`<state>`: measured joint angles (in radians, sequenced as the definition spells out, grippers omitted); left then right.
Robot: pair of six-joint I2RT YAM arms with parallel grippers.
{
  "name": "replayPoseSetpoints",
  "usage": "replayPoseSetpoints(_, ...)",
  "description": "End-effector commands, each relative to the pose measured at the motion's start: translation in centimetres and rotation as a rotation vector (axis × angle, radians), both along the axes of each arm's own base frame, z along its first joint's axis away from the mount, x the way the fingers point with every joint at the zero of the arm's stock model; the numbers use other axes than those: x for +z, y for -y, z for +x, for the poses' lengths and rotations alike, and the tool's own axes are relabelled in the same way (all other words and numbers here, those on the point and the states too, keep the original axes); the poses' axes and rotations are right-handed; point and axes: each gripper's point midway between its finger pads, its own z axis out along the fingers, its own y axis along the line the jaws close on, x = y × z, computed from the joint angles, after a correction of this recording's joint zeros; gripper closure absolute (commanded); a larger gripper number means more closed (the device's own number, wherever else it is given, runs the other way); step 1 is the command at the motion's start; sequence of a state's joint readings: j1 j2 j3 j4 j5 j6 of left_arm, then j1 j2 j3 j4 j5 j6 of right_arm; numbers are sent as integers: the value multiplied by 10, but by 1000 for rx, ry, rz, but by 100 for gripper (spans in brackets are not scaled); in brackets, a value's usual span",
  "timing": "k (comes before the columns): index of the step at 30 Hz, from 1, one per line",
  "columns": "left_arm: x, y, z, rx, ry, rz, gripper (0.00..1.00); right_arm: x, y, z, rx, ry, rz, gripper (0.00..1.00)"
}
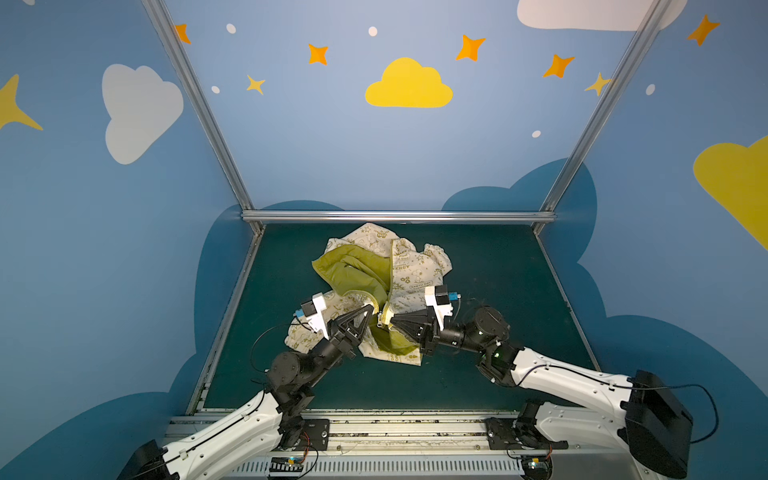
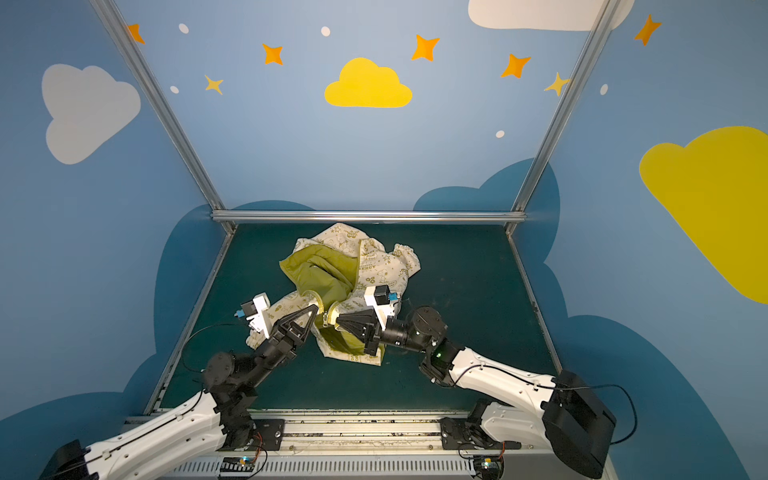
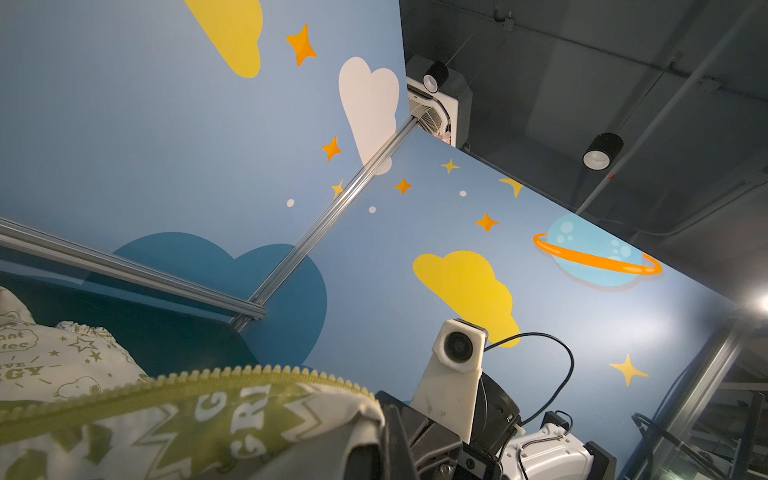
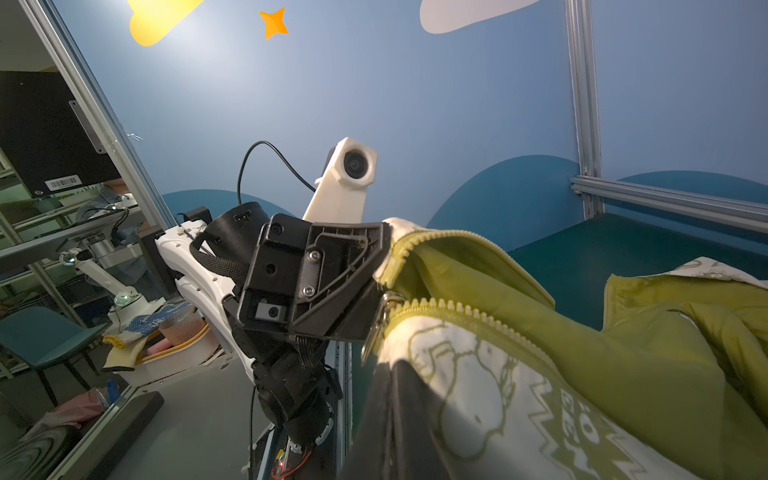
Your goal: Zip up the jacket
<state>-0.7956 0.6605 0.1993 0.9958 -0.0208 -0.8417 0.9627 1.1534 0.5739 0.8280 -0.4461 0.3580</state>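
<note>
The jacket (image 1: 409, 266) (image 2: 380, 266) lies crumpled mid-table, cream with olive print, its olive lining (image 1: 353, 270) turned up. My left gripper (image 1: 371, 310) (image 2: 317, 309) is shut on one front edge near the hem. My right gripper (image 1: 393, 321) (image 2: 339, 320) is shut on the other front edge, a small gap away, tip to tip with the left. The right wrist view shows the metal zipper slider (image 4: 384, 309) on the printed edge that my right fingers (image 4: 399, 419) pinch. The other row of teeth (image 4: 436, 237) runs from the left gripper (image 4: 376, 262). In the left wrist view a zipper tape (image 3: 208, 378) arches over printed cloth.
The dark green table (image 1: 478, 374) is fenced by aluminium rails, one along the back (image 1: 399, 216) and one on each side. A mounting rail (image 1: 395, 428) crosses the front under both arm bases. Painted blue walls close in three sides.
</note>
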Motion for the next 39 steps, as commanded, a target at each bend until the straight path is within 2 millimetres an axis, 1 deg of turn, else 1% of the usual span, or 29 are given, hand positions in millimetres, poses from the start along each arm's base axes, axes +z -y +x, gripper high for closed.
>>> replayPoseSetpoints(1,11,-4,-5,-6,38,-30,97,29,2,0,1,62,73,100)
replayPoseSetpoints(24,13,-4,-6,-11,42,-31,97,38,0,4,-8,73,96,100)
replayPoseSetpoints(33,10,-5,-6,-7,34,-30,97,40,-1,9,-19,76,100,100)
replayPoseSetpoints(39,9,-5,-5,-1,30,-31,97,44,-2,11,-23,87,114,100)
